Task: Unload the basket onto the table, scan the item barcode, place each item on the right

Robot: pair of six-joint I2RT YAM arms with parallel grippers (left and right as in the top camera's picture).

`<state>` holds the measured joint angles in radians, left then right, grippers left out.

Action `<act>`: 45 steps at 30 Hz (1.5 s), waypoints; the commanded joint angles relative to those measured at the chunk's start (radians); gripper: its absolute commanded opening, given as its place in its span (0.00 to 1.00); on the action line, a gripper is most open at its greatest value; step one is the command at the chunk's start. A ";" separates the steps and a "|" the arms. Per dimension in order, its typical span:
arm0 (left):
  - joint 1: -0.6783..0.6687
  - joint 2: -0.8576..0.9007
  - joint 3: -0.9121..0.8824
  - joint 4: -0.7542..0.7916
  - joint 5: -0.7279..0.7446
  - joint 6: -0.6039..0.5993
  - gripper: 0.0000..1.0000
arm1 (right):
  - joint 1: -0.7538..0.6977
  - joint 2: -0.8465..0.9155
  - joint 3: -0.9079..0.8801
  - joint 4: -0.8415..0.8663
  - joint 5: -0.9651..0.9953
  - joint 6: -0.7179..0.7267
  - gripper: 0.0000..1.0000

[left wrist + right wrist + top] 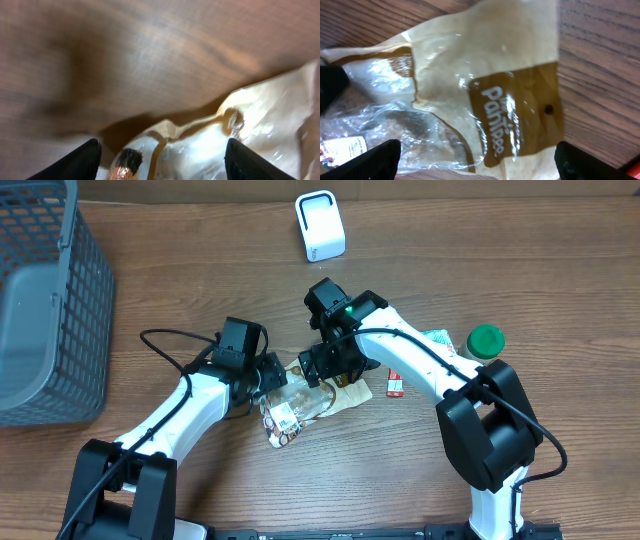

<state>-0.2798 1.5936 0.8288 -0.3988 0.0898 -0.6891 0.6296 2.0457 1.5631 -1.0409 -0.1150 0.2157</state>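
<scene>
The item is a clear and tan pastry bag with a brown "Panipee" panel, lying flat mid-table. A white printed label sits at its near-left end and also shows at the edge of the right wrist view. My left gripper is low at the bag's left end. Its fingers stand wide apart with the crinkled plastic between them; I cannot make out contact. My right gripper hovers open over the bag's far side, holding nothing. A white scanner stands at the back.
A grey mesh basket fills the left edge. To the right of the bag lie a small red and white packet, a teal packet and a green-capped bottle.
</scene>
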 commanded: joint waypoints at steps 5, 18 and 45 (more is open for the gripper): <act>0.027 0.003 0.058 0.017 -0.045 0.095 0.76 | -0.003 -0.037 0.008 -0.003 0.009 0.024 1.00; 0.093 0.004 0.298 -0.558 0.072 0.177 0.84 | -0.003 -0.037 0.008 0.019 0.026 0.028 1.00; 0.022 0.005 0.063 -0.299 0.096 0.142 0.75 | -0.032 -0.036 0.007 -0.055 0.114 0.100 1.00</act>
<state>-0.2436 1.5997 0.9020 -0.7017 0.1730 -0.5415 0.5980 2.0460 1.5631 -1.0954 -0.0109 0.3080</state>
